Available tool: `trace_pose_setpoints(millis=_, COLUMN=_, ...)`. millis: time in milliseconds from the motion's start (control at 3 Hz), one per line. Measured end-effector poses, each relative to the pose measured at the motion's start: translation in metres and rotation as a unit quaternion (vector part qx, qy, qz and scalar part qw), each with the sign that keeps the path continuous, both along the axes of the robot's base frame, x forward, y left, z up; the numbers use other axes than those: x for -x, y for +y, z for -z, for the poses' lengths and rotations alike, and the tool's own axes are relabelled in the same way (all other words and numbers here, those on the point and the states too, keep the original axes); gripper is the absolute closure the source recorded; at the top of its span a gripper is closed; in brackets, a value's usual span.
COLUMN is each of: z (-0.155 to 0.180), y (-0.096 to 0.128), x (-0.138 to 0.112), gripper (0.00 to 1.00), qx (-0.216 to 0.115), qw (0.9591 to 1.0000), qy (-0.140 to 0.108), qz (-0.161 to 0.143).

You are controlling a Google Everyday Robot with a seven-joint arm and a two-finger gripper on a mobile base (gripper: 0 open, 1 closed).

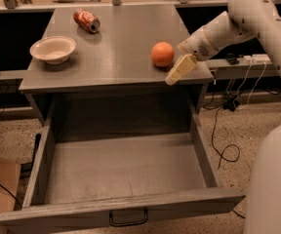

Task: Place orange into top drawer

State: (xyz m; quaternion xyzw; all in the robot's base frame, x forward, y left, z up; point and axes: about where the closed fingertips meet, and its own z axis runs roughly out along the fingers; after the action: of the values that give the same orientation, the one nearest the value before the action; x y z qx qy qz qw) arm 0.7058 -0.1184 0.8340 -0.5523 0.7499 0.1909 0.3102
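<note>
Find orange (162, 53) on cabinet top (121, 43), near right front edge, ungripped. Note gripper (180, 70) just right of it, low at the edge, angled for a side approach; jaws fully open. Use top drawer (121, 206), open directly below, as drop target.

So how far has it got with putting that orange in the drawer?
Done: the top drawer is pulled open, with nothing visible inside. In hand: the gripper hangs close beside the orange, which sits on the cabinet top, not yet grasped. Left: grasp the orange, carry it over the drawer and release it.
</note>
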Motion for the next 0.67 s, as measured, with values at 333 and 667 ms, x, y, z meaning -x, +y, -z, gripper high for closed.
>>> trace_pose_setpoints(millis=333, z=0.007, y=0.007, x=-0.017, gripper=0.00, qx=-0.012, qw=0.9999, qy=-0.003, qz=-0.004)
trace_pose_setpoints(millis=667, z=0.012, y=0.017, x=-0.031, gripper=0.00, qx=-0.021, qw=0.9997, qy=-0.006, qz=-0.015)
